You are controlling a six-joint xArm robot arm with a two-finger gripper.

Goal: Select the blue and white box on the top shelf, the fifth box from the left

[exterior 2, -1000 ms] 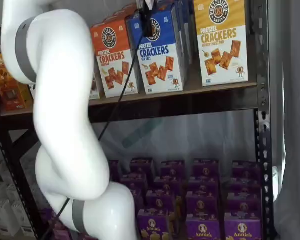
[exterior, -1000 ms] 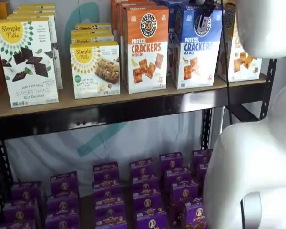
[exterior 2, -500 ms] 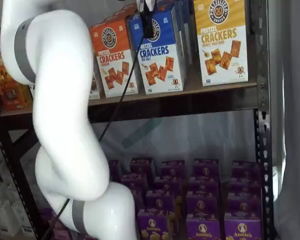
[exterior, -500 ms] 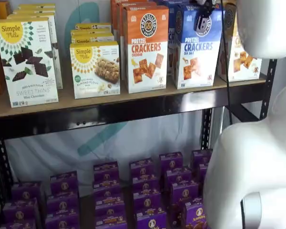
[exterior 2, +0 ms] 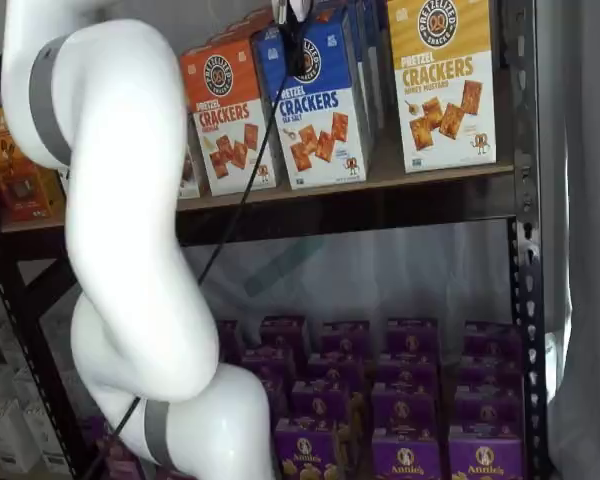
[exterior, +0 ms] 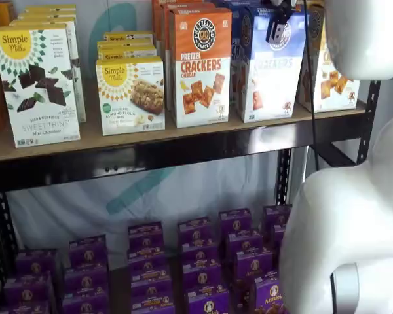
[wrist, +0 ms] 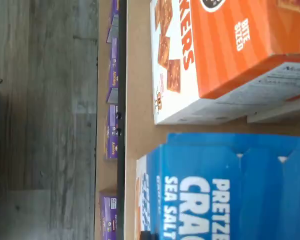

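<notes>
The blue and white Pretzel Crackers Sea Salt box (exterior: pixel 270 78) stands on the top shelf between an orange cheddar box (exterior: pixel 200 65) and a yellow box (exterior: pixel 332 82). It shows in both shelf views (exterior 2: pixel 320 110) and fills the lower right of the wrist view close up (wrist: pixel 225 190). My gripper (exterior: pixel 278 31) comes down from the view's top edge, its black fingers closed over the box's upper front (exterior 2: pixel 295 50). The box's front print is blurred in a shelf view and the box looks shifted.
Simple Mills boxes (exterior: pixel 39 85) stand further left on the wooden shelf board (exterior: pixel 183 134). Purple Annie's boxes (exterior: pixel 196 261) fill the lower shelf. My white arm (exterior 2: pixel 120 200) stands in front of the shelves, with a black cable (exterior 2: pixel 240 190) hanging from the gripper.
The gripper has stayed at the top of the blue and white box. The box's front has gone blurred and it has shifted slightly in the fingers.
</notes>
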